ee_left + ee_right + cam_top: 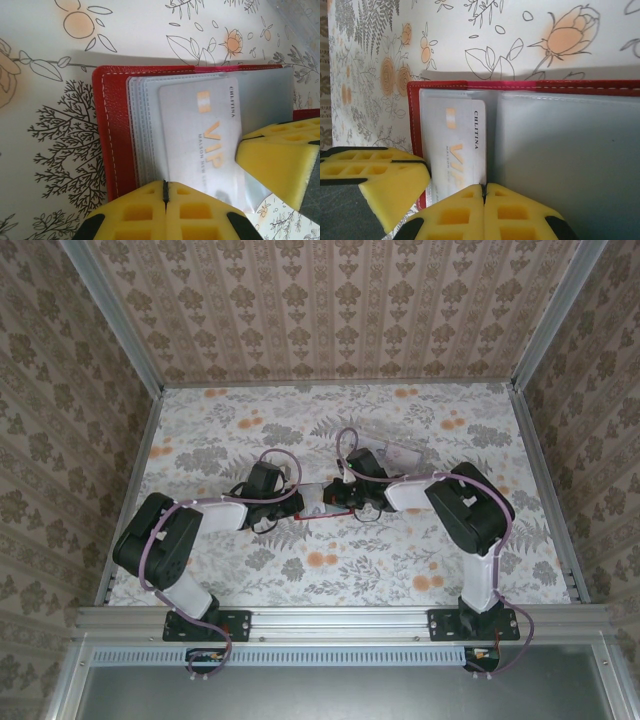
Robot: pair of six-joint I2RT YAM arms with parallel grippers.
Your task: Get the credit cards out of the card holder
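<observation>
The red card holder (112, 130) lies open on the flowered table, its clear sleeves fanned out. A pale credit card (200, 135) printed "VIP" sits inside the top sleeve. My left gripper (165, 187) is shut, its tips down at the card's outer long edge over the sleeves. My right gripper (484, 189) is shut too, with its tips at the opposite edge of the card (455, 145), beside the holder's fold (492, 135). Something thin is most likely pinched between the right pair of fingers. In the top view both grippers (308, 502) (337, 500) meet over the holder (324, 513) at mid-table.
A pale clear oblong plastic piece (398, 452) lies behind the right arm. The sleeve page (565, 160) right of the fold looks grey and blank. Patterned walls and metal rails (540, 480) enclose the table.
</observation>
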